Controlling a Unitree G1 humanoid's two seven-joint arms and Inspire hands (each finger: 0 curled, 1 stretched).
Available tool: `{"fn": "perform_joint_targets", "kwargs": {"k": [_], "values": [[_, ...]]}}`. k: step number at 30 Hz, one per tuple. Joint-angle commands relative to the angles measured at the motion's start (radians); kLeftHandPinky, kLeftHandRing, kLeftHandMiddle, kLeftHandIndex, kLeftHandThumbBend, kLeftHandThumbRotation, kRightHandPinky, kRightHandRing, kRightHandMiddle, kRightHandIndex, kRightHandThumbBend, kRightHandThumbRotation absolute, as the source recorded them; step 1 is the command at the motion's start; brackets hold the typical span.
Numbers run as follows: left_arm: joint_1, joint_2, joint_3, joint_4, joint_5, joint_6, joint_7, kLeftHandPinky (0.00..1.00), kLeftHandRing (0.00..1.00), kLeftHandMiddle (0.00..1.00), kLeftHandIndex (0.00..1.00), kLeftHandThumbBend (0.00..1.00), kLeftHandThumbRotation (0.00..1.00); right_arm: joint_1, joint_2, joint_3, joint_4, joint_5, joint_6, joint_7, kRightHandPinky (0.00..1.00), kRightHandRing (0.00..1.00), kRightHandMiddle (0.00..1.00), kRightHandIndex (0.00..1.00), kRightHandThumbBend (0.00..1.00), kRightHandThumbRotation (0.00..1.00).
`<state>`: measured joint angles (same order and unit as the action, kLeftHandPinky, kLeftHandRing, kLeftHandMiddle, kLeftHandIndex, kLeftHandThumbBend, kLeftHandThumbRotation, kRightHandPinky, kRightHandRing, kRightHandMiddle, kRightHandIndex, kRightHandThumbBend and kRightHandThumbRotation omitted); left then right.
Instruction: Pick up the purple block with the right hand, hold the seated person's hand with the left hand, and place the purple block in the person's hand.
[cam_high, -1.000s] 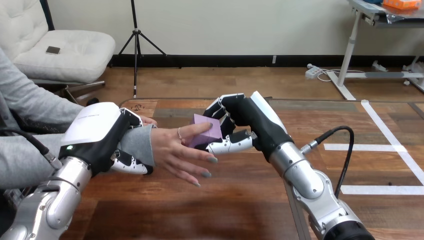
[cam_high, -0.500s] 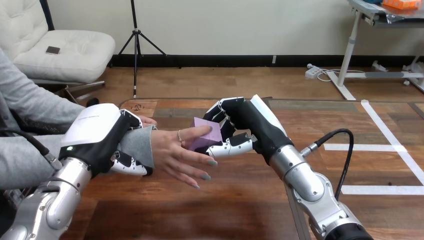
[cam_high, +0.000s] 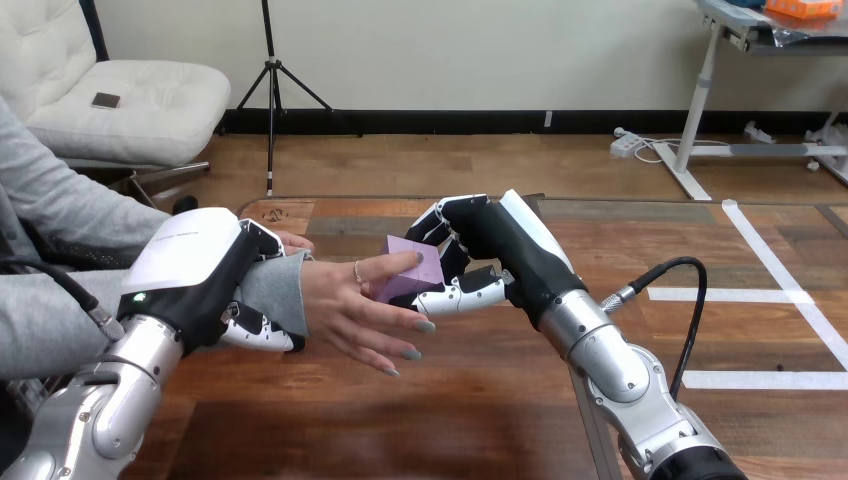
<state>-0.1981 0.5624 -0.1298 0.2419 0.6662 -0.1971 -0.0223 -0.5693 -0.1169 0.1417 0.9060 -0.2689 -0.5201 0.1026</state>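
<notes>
two hands busy: left hand (cam_high: 195, 265) fingers curled round person's wrist (cam_high: 275, 290), likely steadying it over bench (cam_high: 450, 410); right hand (cam_high: 485, 245) fingers pinching purple block (cam_high: 412, 268) against person's hand (cam_high: 345, 300), palm open to receive.

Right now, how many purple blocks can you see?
1. The purple block is gripped by the right hand, against the person's hand. More could be hidden behind the hands or arms.

- Open table (cam_high: 470, 410) is left on the near side of the person's hand (cam_high: 345, 300).
- Its right side is closed off by the block (cam_high: 412, 268) and right hand (cam_high: 490, 240).
</notes>
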Motion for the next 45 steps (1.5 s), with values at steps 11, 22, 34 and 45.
{"fn": "perform_joint_targets", "kwargs": {"k": [11, 22, 34, 45], "values": [[-0.227, -0.014, 0.013, -0.156, 0.018, -0.048, 0.051, 0.28, 0.36, 0.43, 0.46, 0.83, 0.09, -0.037, 0.009, 0.001, -0.137, 0.048, 0.007, 0.067, 0.37, 0.43, 0.47, 0.50, 0.87, 0.03], [-0.201, -0.007, 0.023, -0.183, -0.006, -0.062, 0.034, 0.39, 0.50, 0.57, 0.61, 0.86, 0.32, -0.016, -0.002, -0.006, -0.183, 0.087, 0.060, 0.120, 0.43, 0.49, 0.53, 0.56, 0.94, 0.25], [-0.181, -0.009, 0.047, -0.186, -0.142, -0.107, -0.033, 0.43, 0.56, 0.62, 0.65, 0.89, 0.65, 0.005, -0.022, -0.010, -0.218, 0.113, 0.081, 0.165, 0.55, 0.60, 0.63, 0.65, 0.97, 0.59], [-0.151, -0.009, 0.067, -0.202, -0.252, -0.130, -0.098, 0.43, 0.55, 0.62, 0.65, 0.89, 0.87, 0.023, -0.035, -0.021, -0.234, 0.138, 0.083, 0.200, 0.65, 0.71, 0.73, 0.75, 0.99, 0.82]]}}
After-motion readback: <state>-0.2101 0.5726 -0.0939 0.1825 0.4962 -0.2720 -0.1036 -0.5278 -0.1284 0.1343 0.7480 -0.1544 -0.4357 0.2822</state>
